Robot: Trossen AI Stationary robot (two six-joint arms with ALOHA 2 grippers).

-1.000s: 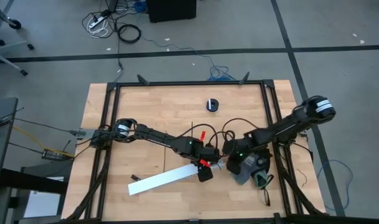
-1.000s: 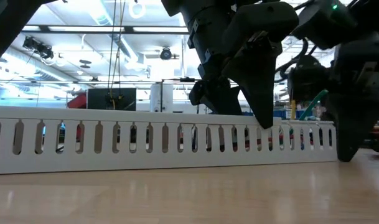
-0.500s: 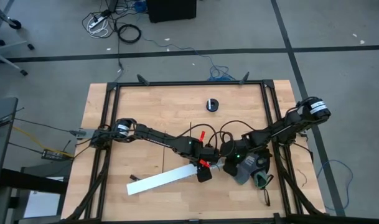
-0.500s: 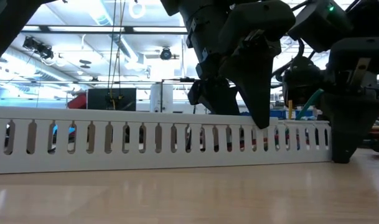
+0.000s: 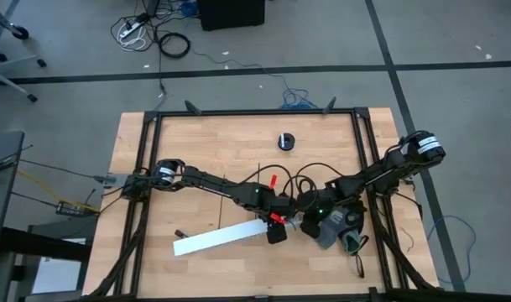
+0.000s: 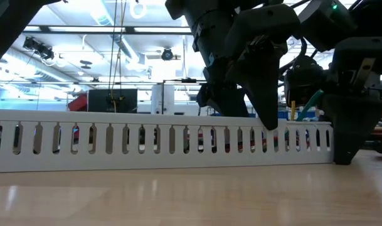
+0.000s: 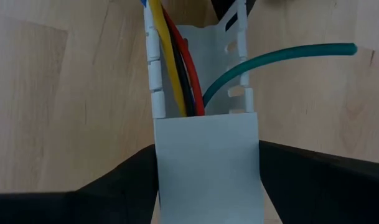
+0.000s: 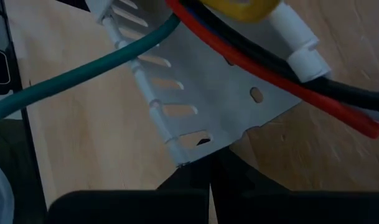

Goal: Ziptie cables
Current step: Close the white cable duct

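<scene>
The left pincer gripped one end of the white slotted channel on the worktop. Inside the channel lay the cables, yellow, red and black, a green one leaving over the side wall. The right pincer, closed and empty, sat at that same channel end.

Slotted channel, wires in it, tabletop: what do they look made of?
Channel: likely plastic; matte white, thin walls with even moulded slots. Wires: probably metal cores under smooth, slightly glossy plastic or rubber sleeves in yellow, red, black and green; they bend easily. Tabletop: wood or wood laminate; pale planks with grain and a soft sheen.
</scene>
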